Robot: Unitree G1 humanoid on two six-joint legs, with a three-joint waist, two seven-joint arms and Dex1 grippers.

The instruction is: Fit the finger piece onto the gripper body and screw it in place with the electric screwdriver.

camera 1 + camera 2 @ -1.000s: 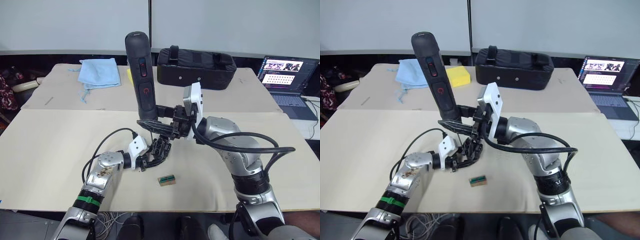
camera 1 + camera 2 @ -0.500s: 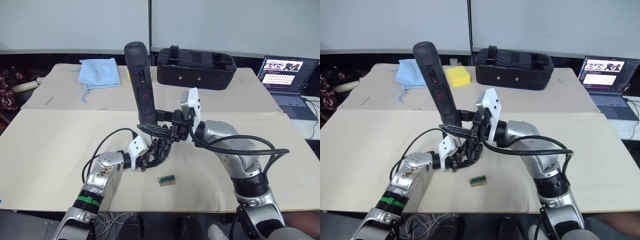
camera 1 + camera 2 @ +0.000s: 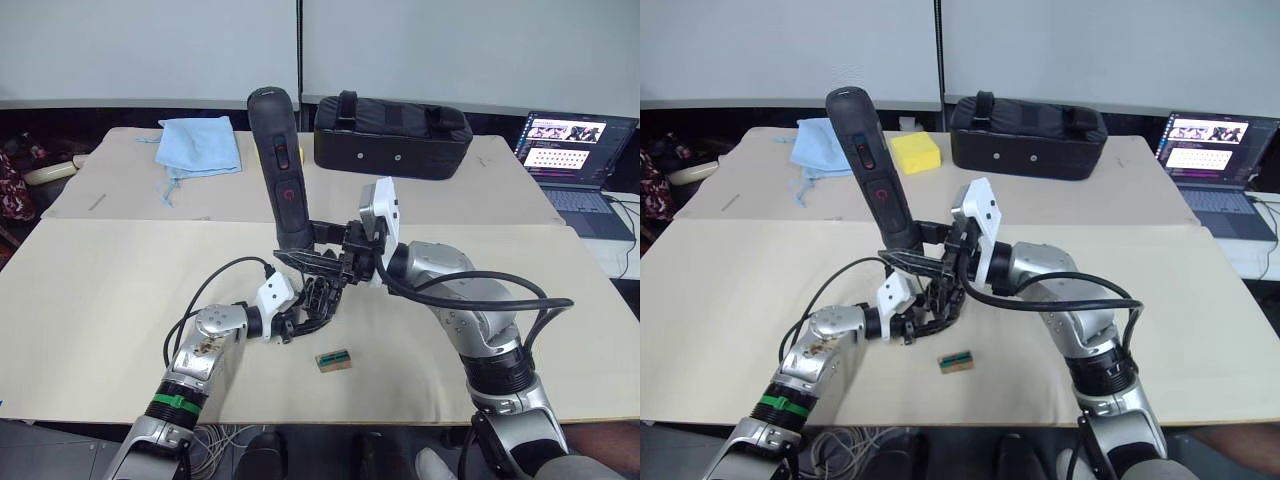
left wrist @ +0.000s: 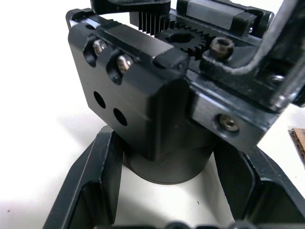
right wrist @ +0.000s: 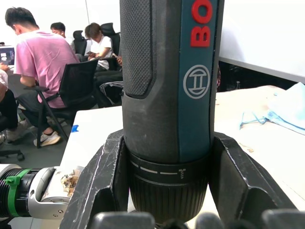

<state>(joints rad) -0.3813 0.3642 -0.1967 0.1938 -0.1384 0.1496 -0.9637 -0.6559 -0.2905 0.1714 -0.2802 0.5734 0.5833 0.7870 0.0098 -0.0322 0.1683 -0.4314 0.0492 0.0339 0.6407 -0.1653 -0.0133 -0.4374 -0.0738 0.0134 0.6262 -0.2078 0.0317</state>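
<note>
At table centre, my left gripper (image 3: 300, 318) clamps the gripper body's (image 4: 157, 109) round base; rigid, probably slippery. My right gripper (image 3: 325, 252) grips the top-heavy electric screwdriver (image 3: 280, 170) low.

Beige counters before a pale panelled wall

A wide beige counter (image 3: 90, 300) meets a second beige counter (image 3: 120, 190) behind it; beyond stands a pale grey wall (image 3: 150, 50) with a dark vertical seam. In the right wrist view, people sit on black office chairs (image 5: 83, 88).
</note>
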